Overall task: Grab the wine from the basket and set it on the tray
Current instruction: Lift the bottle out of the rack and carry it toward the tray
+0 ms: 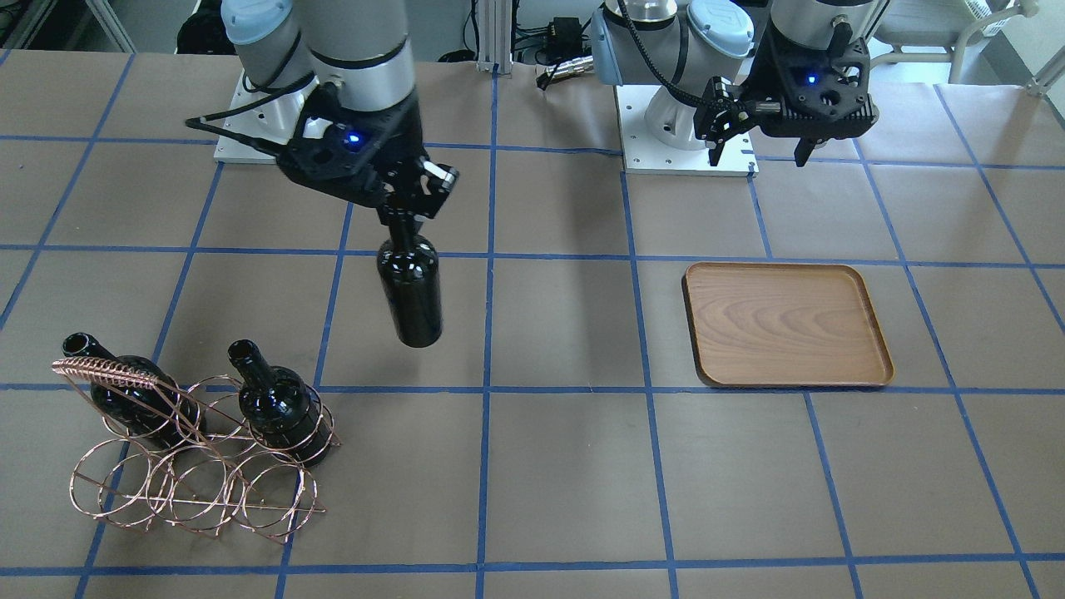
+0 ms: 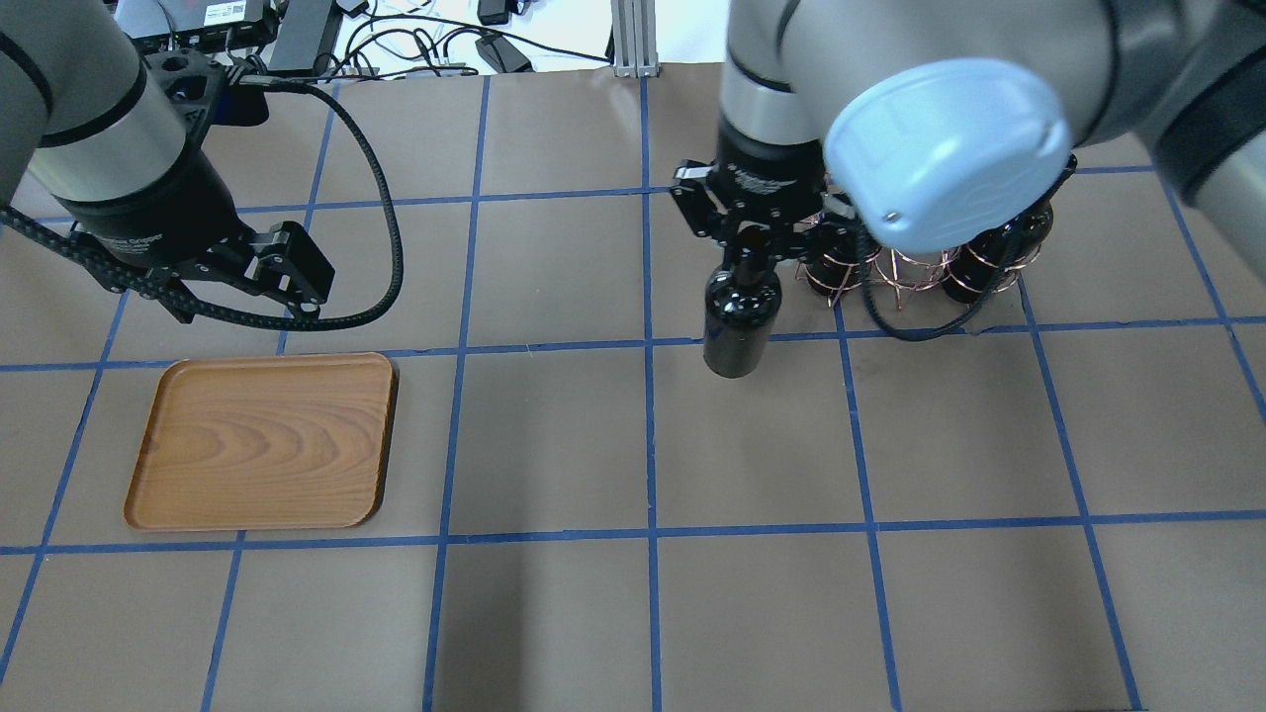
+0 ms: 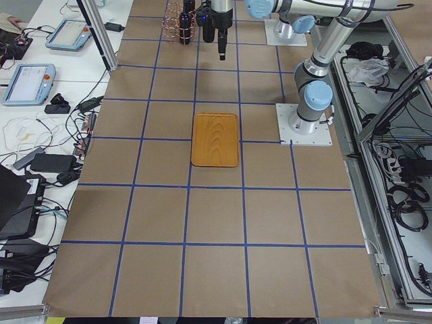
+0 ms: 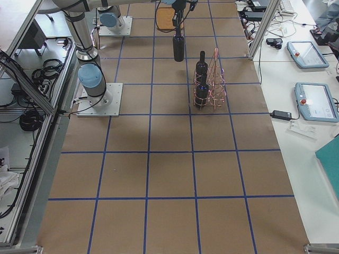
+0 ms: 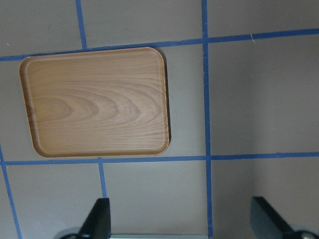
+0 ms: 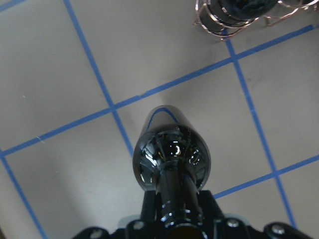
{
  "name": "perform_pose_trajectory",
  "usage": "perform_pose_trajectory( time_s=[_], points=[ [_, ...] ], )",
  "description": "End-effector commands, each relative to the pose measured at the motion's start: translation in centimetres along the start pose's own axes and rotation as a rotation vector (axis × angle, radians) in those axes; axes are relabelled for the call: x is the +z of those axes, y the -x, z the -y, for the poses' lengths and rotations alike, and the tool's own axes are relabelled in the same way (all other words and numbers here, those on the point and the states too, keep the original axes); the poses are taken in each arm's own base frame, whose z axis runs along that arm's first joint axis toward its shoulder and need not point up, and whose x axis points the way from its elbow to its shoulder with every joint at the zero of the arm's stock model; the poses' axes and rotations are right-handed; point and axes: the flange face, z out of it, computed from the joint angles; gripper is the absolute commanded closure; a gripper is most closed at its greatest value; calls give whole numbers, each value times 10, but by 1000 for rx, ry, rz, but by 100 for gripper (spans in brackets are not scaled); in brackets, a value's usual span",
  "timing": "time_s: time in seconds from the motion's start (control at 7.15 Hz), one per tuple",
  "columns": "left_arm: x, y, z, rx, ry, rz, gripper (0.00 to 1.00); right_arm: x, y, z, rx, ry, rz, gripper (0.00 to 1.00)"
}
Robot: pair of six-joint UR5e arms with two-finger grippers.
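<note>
My right gripper (image 1: 405,204) is shut on the neck of a dark wine bottle (image 1: 409,291) and holds it upright above the table, apart from the basket. The bottle also shows in the overhead view (image 2: 740,321) and the right wrist view (image 6: 172,159). The copper wire basket (image 1: 195,482) stands on the table with two more dark bottles (image 1: 125,391) (image 1: 279,408) in it. The brown wooden tray (image 1: 786,324) lies empty on the other side, also in the overhead view (image 2: 265,440). My left gripper (image 1: 759,154) is open and empty, above the table just beyond the tray (image 5: 94,102).
The table is brown paper with a blue tape grid. Both arm bases (image 1: 689,133) stand on white plates at the robot's edge. The basket (image 2: 905,272) is partly hidden by my right arm in the overhead view. One or two grid squares separate the held bottle from the tray.
</note>
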Motion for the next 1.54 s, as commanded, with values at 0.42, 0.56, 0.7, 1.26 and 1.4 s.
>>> perform_pose_trajectory(
  time_s=[0.42, 0.56, 0.7, 1.26, 1.4],
  points=[
    [-3, 49, 6, -62, -32, -8, 0, 46, 110, -42, 116, 21, 24, 81],
    [-3, 47, 5, -57, -31, -7, 0, 52, 110, -43, 111, 29, 15, 72],
    [-4, 47, 5, -56, -32, -4, 0, 59, 108, -46, 110, 33, 9, 63],
    [8, 51, 11, -51, 4, 0, 0, 53, 104, -44, 88, 22, 17, 0],
    [12, 49, 14, -44, 7, -11, 0, 25, 87, -32, -11, -12, 49, 0]
  ],
)
